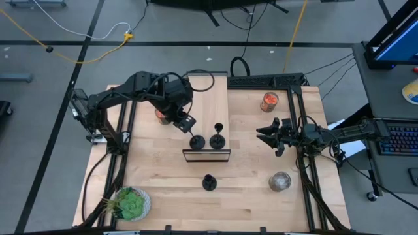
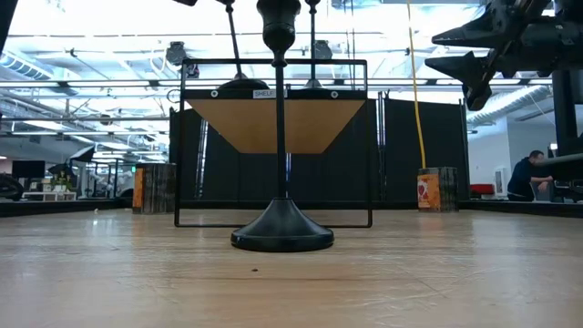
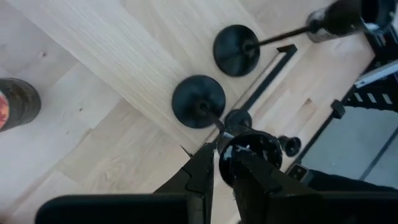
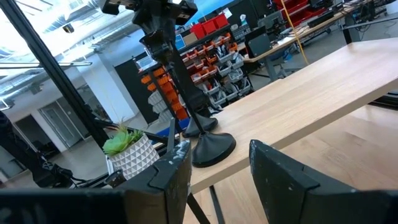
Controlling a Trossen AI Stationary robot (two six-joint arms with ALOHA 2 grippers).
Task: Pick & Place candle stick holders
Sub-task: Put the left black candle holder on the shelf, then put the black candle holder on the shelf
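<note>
Shelf (image 1: 206, 98) of pale wood is raised over the table (image 1: 163, 189) on a black frame. Two candle stick holders are seen standing on its front edge, the left holder (image 1: 196, 141) and the right holder (image 1: 217, 140), just apart from each other. The left gripper (image 1: 187, 123) is positioned at the cup top of the left holder, its fingers (image 3: 202, 171) nearly closed. A third holder (image 1: 209, 182) stands on the table in front of the shelf. The right gripper (image 1: 262, 134) is held with its fingers apart and empty, well to the right of the shelf.
</note>
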